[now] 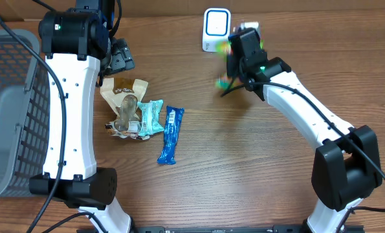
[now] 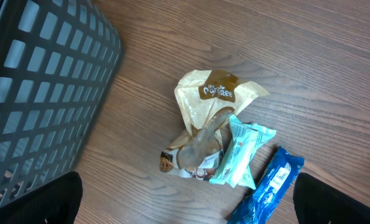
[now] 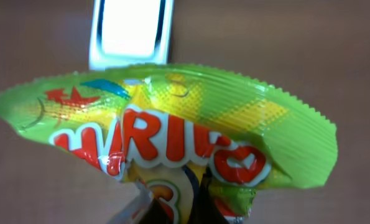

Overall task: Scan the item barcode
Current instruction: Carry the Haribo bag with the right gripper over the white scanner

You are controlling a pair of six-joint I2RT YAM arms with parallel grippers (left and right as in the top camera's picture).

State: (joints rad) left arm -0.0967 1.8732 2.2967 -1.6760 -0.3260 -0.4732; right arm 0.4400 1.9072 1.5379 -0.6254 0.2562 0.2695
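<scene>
Lime-green snack packet, pinched by the closed right gripper, is held just before the white scanner: the presentation step. Left gripper hangs wide open and empty above the spare wrappers. No barcode shows on the face in view, so the next move likely requires turning the packet toward the scanner window.

Lime-green candy bag: glossy crimped plastic film; brown counter: smooth matt wood grain; grey lattice basket: matt plastic
</scene>
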